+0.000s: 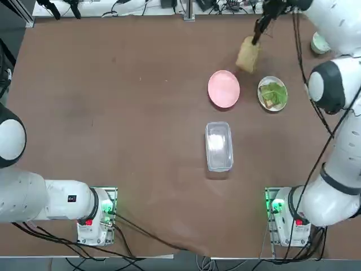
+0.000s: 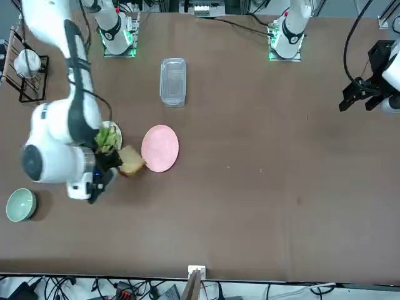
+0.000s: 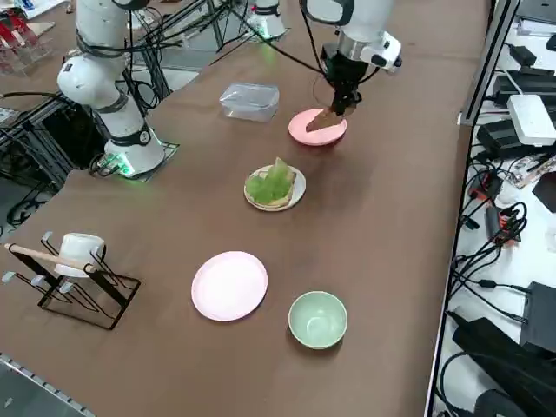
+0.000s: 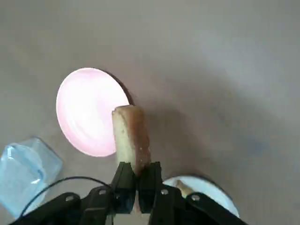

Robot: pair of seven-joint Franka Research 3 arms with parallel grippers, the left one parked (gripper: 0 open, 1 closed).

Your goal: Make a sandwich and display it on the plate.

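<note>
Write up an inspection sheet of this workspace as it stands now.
Surface: brown table, bare in the middle.
Job's things: toast slice held in the air; white plate carries lettuce on bread.
Clutter: pink plate, second pink plate, clear container, green bowl, wire rack with a cup.
Grippers: right gripper shut on the toast slice, above the table near the pink plate.
Cables: bundles along the table edges.
Surroundings: equipment beside the table.
</note>
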